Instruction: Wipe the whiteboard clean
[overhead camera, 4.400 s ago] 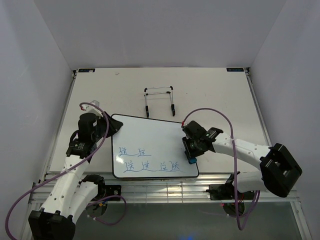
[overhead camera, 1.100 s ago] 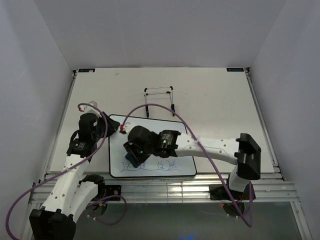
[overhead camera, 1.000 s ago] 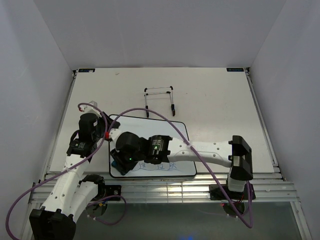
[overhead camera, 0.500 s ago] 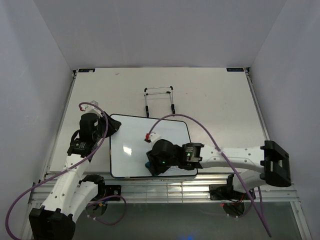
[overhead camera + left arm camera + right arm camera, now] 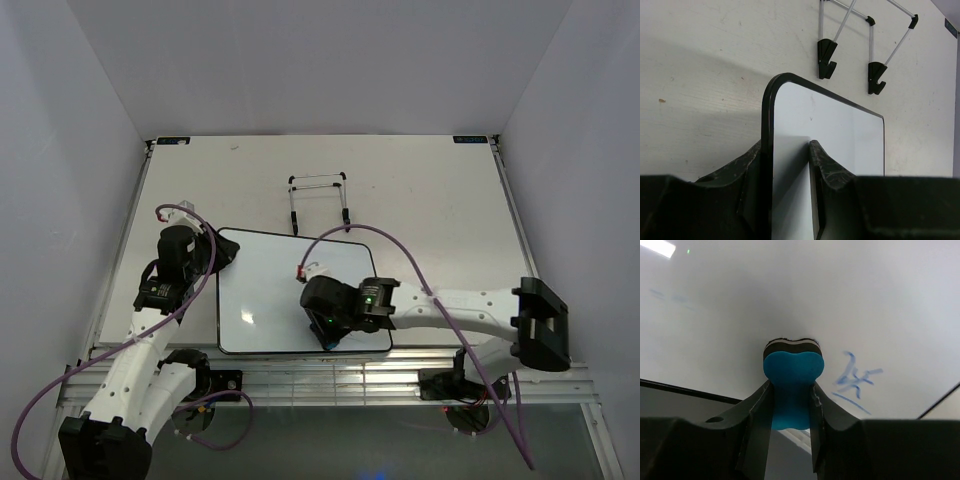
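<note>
Writing that filled the lower half of the board [image 5: 270, 290] in two blue rows a few seconds ago is almost gone. A second ago the right arm was stretched over to the board's 8 o'clock corner. It has since swept back across, and from above the surface now reads plain white.

The right gripper [image 5: 328, 335] now sits near the board's 6 o'clock edge, jaws partly closed and clamped on the waist of the eraser [image 5: 793, 385], whose felt face is lifted clear of the surface. In the right wrist view one scribble [image 5: 855, 377] survives just beside the eraser at 3 o'clock, with faint blue ghosting far off at 10 o'clock.

The left gripper [image 5: 786, 155] has not moved. Its jaws are narrowed onto the board's 10 o'clock corner, one finger on each face of the rim, holding it up off the table [image 5: 430, 200] there, with the stand [image 5: 826, 59] just past its far edge.

By my reckoning the job is nearly done — a short stroke toward 3 o'clock should take the last mark, then a pass over the ghosting.
</note>
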`<state>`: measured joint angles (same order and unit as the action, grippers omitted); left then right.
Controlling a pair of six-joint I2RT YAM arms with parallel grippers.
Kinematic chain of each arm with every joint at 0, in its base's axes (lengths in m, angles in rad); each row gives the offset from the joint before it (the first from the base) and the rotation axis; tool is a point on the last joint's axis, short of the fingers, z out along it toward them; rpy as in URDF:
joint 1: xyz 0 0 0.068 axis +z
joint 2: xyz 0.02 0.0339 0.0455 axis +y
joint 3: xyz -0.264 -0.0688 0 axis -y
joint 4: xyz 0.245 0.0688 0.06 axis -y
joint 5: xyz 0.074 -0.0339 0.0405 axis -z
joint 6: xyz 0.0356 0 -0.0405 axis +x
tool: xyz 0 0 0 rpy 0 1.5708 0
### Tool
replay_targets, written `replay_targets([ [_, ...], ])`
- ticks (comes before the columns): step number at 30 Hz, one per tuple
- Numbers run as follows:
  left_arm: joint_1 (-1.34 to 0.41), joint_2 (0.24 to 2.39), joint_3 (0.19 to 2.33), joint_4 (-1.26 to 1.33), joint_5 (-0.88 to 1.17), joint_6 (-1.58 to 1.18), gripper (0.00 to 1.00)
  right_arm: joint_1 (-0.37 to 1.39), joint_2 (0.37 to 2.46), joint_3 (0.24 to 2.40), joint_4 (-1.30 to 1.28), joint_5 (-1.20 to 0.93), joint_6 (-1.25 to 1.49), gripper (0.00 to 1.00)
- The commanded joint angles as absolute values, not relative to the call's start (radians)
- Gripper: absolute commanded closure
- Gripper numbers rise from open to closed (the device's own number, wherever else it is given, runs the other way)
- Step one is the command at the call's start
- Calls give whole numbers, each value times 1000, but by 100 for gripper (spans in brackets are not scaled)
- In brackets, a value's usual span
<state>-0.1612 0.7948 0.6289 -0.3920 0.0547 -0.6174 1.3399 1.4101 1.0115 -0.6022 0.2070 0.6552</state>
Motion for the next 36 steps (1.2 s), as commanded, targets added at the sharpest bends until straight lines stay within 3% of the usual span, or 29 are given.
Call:
replay_targets([
  [1, -169, 785, 663, -370, -35, -543, 100, 1402, 1589, 1269, -514, 124, 529, 92],
  [5, -169, 784, 661, -371, -38, -543, 100, 1436, 1753, 1538, -511, 36, 463, 92],
  [9, -169, 784, 663, -373, -41, -543, 100, 1440, 1809, 1605, -499, 32, 443, 92],
  [13, -170, 784, 663, -377, -48, -545, 100, 1404, 1732, 1436, -491, 69, 475, 92],
  [19, -169, 779, 664, -377, -55, -548, 100, 1280, 1479, 859, -466, 120, 613, 92],
  [25, -169, 772, 664, -380, -58, -549, 100, 1143, 1162, 467, -457, 62, 730, 92],
  [29, -170, 775, 664, -380, -57, -551, 100, 1069, 981, 370, -459, 43, 742, 92],
  [36, -169, 776, 663, -380, -57, -551, 100, 1071, 1052, 475, -450, -27, 686, 92],
])
